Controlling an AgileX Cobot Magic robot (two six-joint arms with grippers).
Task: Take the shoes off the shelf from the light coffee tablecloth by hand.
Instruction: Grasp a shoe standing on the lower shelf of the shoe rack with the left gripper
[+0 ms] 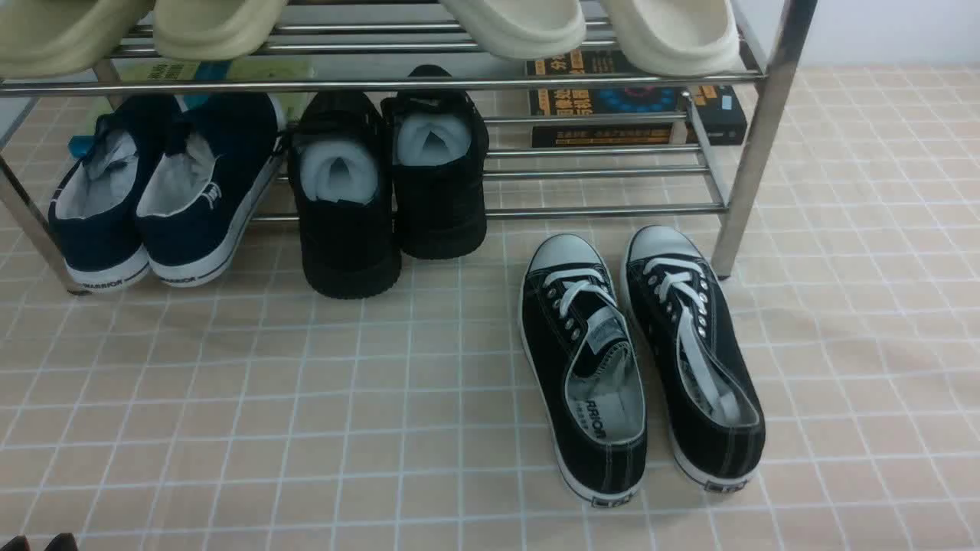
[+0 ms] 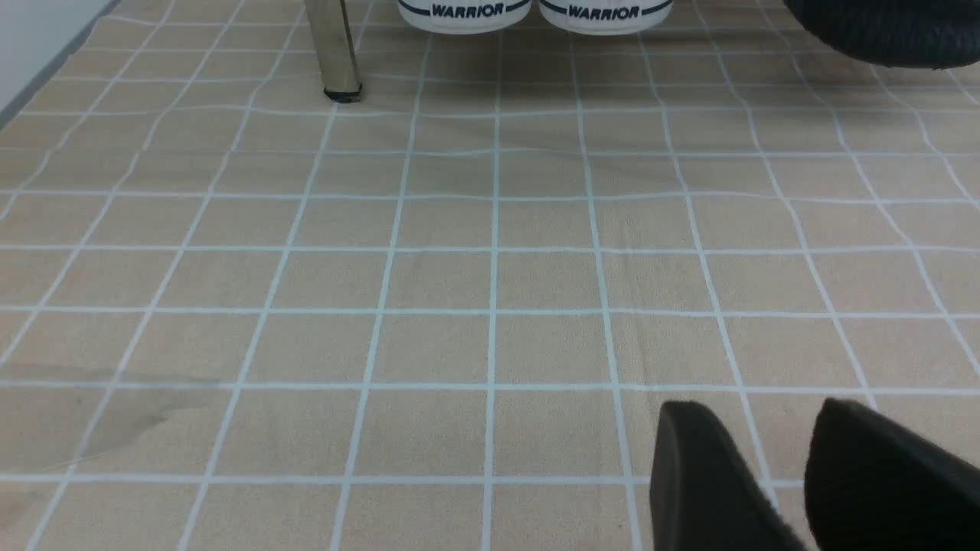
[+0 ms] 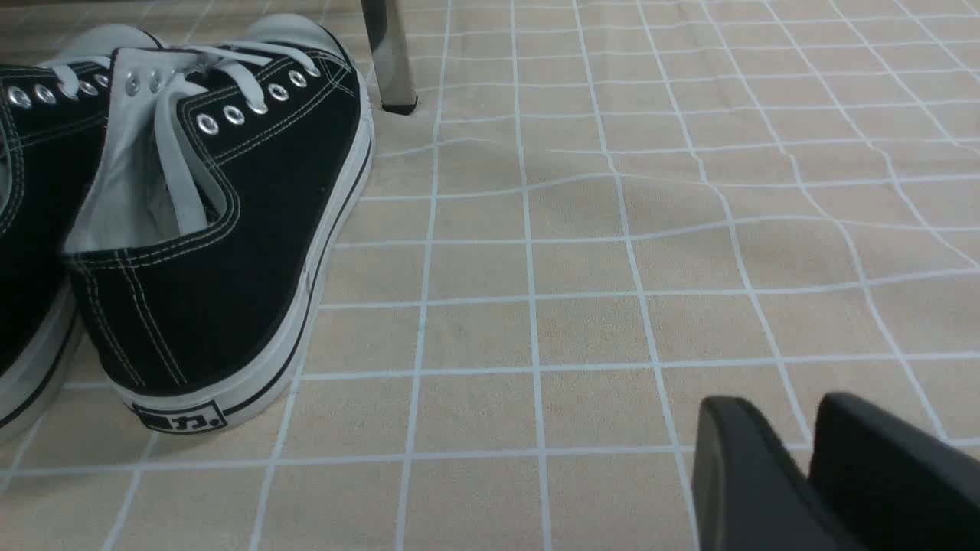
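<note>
The all-black knit shoes (image 1: 383,191) stand side by side on the bottom tier of the chrome shelf (image 1: 597,210), heels toward me, white paper inside. The left one juts out over the light coffee tablecloth (image 1: 306,421). One black heel shows in the left wrist view (image 2: 880,30). My left gripper (image 2: 766,428) is slightly open and empty, low over bare cloth well in front of the shelf. Only its tips show in the front view (image 1: 38,542). My right gripper (image 3: 796,413) is slightly open and empty over the cloth, beside the canvas sneakers. It is out of the front view.
Navy sneakers (image 1: 161,191) sit left of the black pair on the shelf. Black canvas sneakers with white toe caps (image 1: 643,352) lie on the cloth near the right shelf post (image 1: 746,176). Pale slippers (image 1: 521,23) fill the upper tier. Books (image 1: 635,103) lie behind.
</note>
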